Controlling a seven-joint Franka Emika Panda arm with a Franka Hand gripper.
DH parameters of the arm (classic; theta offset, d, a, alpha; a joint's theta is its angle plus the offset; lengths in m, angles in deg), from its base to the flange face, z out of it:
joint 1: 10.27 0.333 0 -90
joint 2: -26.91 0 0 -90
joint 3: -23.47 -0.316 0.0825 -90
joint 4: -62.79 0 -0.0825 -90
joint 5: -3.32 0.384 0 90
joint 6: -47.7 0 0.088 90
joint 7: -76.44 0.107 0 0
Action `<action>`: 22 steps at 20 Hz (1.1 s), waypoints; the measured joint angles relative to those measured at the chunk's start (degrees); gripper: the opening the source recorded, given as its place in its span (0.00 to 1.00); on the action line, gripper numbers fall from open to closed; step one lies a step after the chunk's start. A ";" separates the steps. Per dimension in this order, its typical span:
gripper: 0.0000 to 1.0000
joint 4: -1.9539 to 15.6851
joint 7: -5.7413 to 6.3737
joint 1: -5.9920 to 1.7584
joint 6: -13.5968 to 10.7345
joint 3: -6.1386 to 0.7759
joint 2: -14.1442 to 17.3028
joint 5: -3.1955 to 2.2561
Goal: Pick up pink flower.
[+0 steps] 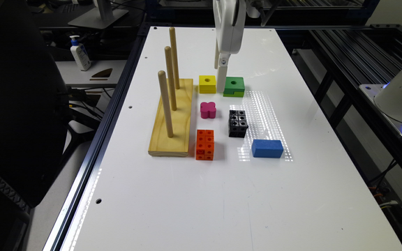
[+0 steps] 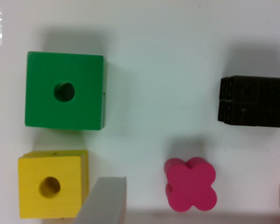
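The pink flower point(image 1: 208, 109) is a small magenta clover-shaped block lying flat on the white table point(image 1: 222, 195), in front of the yellow cube point(image 1: 207, 84). My gripper point(image 1: 221, 78) hangs down at the back, its tip showing between the yellow cube and the green block point(image 1: 234, 86), behind the flower and apart from it. In the wrist view the pink flower point(image 2: 191, 184) lies between my two fingers point(image 2: 105, 200), which stand wide apart. My gripper point(image 2: 195, 196) is open and holds nothing.
A wooden base with three upright pegs point(image 1: 171, 115) stands to the exterior view's left of the flower. An orange studded block point(image 1: 205, 144), a black studded block point(image 1: 237, 123) and a blue block point(image 1: 267, 148) lie nearer the front. The front of the table is bare.
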 joint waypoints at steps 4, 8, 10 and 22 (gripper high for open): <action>1.00 0.07 0.00 0.00 0.51 -0.01 0.99 0.00; 1.00 0.19 0.00 0.00 3.91 -0.01 4.44 0.00; 1.00 0.49 0.00 0.00 4.75 -0.01 5.54 0.00; 1.00 2.35 0.51 0.01 4.76 -0.80 6.20 0.00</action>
